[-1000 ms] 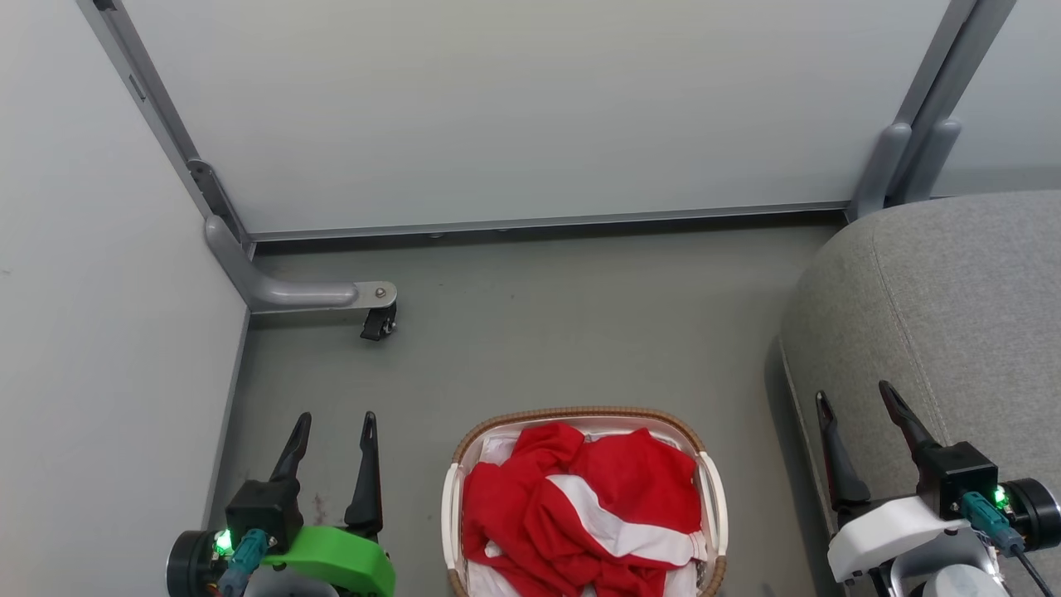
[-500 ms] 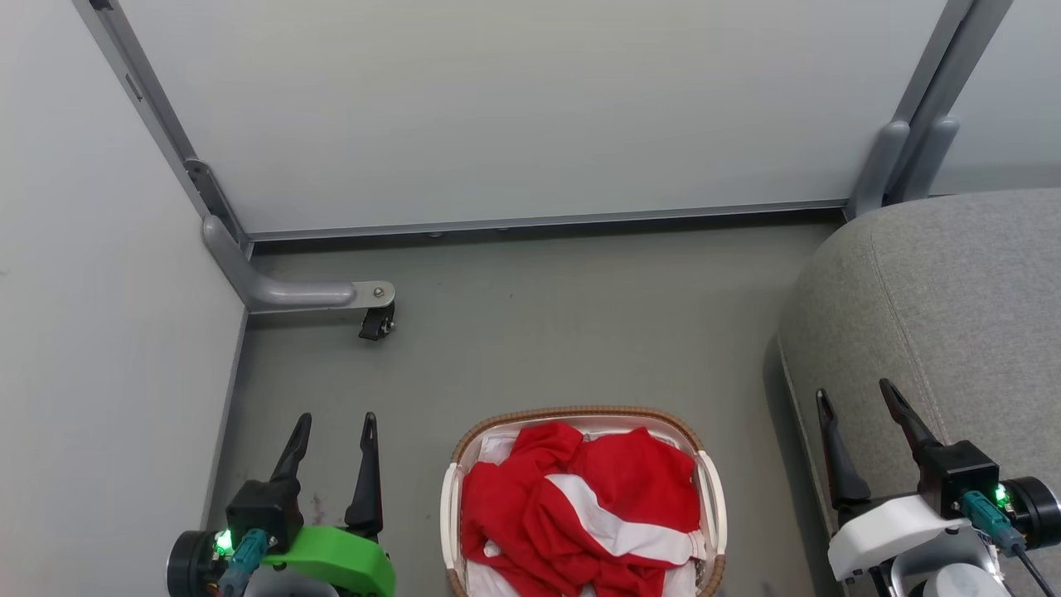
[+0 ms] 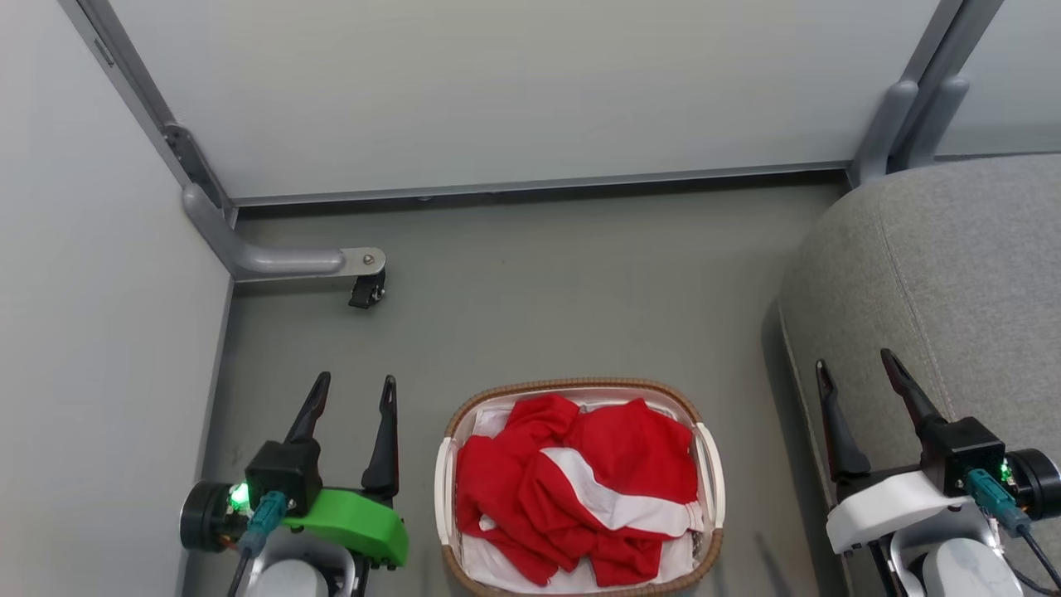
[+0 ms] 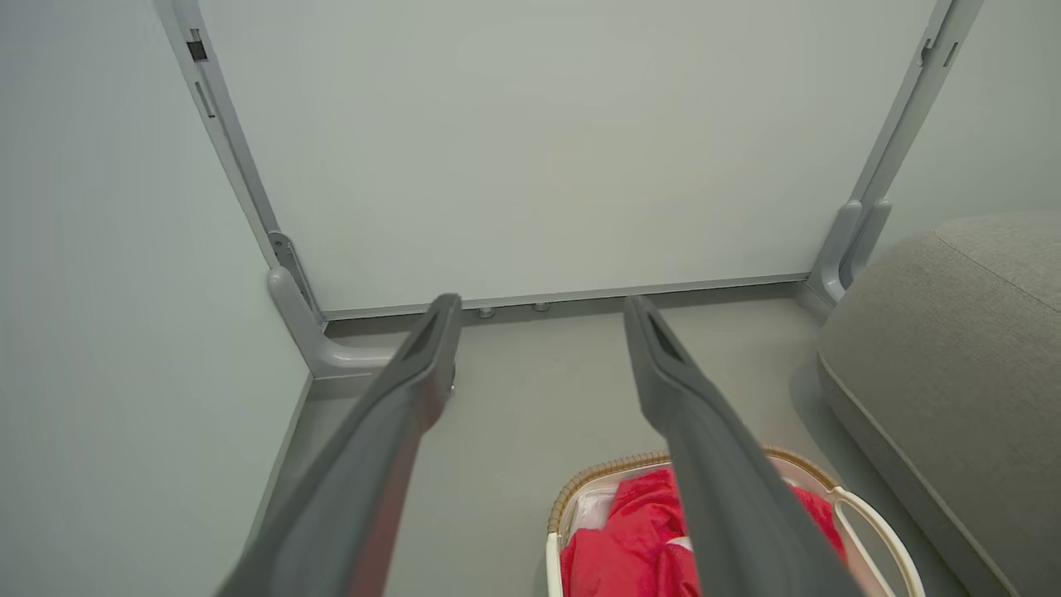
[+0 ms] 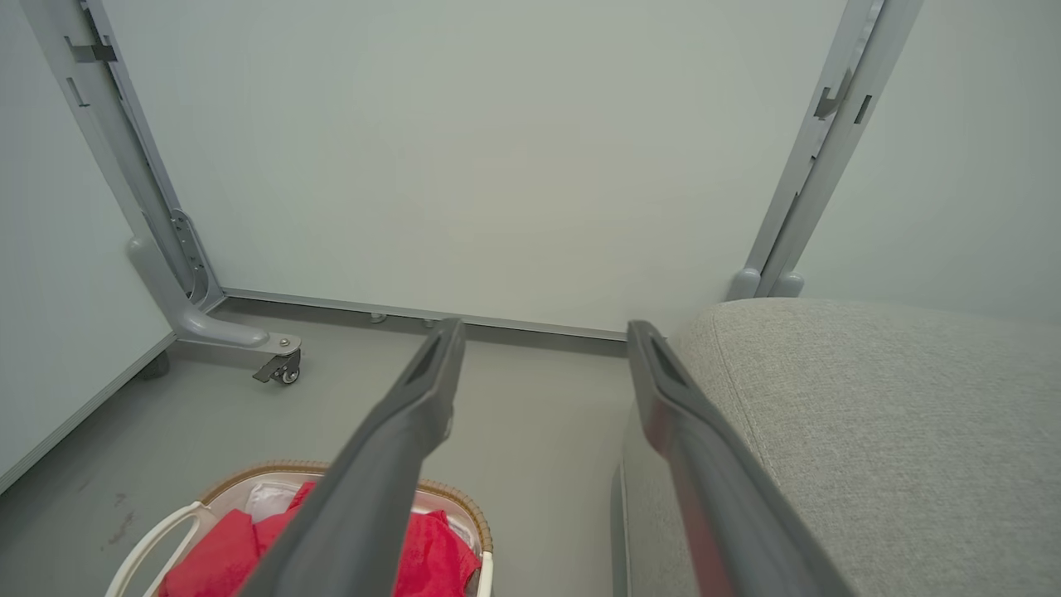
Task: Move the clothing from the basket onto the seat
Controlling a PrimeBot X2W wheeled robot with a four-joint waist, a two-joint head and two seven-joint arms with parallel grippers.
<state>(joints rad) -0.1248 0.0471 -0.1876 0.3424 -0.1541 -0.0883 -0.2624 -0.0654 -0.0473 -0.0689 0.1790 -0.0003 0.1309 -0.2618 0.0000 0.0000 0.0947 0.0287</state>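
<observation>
- Cannot tell how many garments make up the clothing (image 3: pixel 630 448); lower folds buried under the top ones.
- Mostly covered by that heap: the white lining (image 3: pixel 496 420).
- Cropped at the bottom edge in both wrist views: the basket (image 3: pixel 572 385).
- Cropped by the head view's right and bottom edges: the seat (image 3: pixel 953 282).

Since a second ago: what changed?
The head camera tipped down, so the whole picture slid up. The left pincer may have edged toward the oval cream plastic basket. Nothing gripped or released. The red-and-white fabric clothing stays in it; both pincers stay open, the right pincer by the grey upholstered seat.
</observation>
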